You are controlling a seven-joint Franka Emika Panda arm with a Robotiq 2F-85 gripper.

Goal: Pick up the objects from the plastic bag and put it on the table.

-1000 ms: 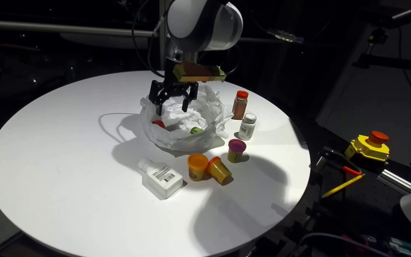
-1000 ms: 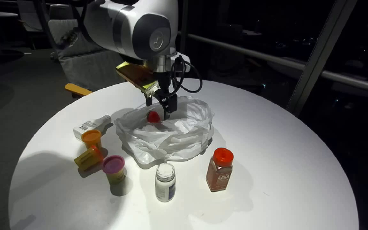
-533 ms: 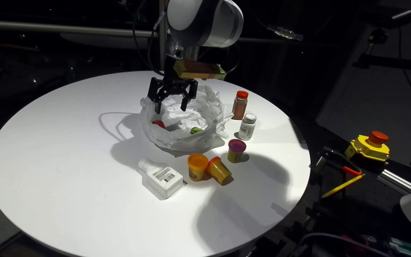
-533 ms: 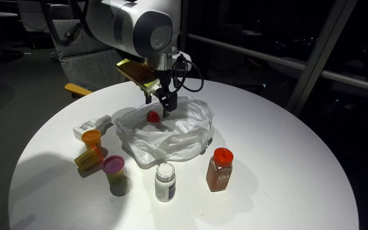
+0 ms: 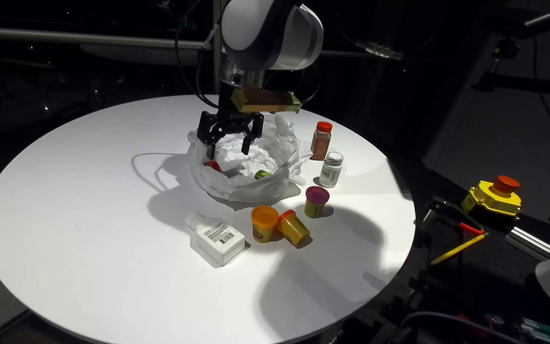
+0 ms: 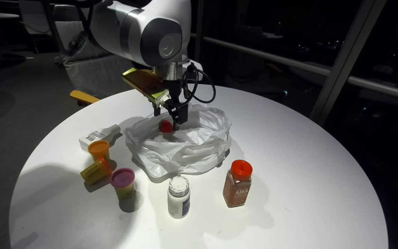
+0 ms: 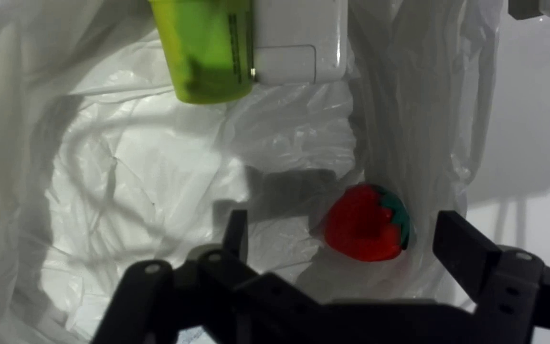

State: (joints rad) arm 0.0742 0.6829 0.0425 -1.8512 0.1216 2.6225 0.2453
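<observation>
Gripper has empty fingers spread wide over the strawberry in the bag, in from the round edge of the table, but with the bag's wall right beside that berry, closing could totally pinch plastic too and drag the bag.

V. dim overall; rnd white table mostly brightly lit. In an exterior view: grey chair w/ orange armrest past far-left edge, grey floor off left edge, dark window w/ metal rail beyond far-right edge.
</observation>
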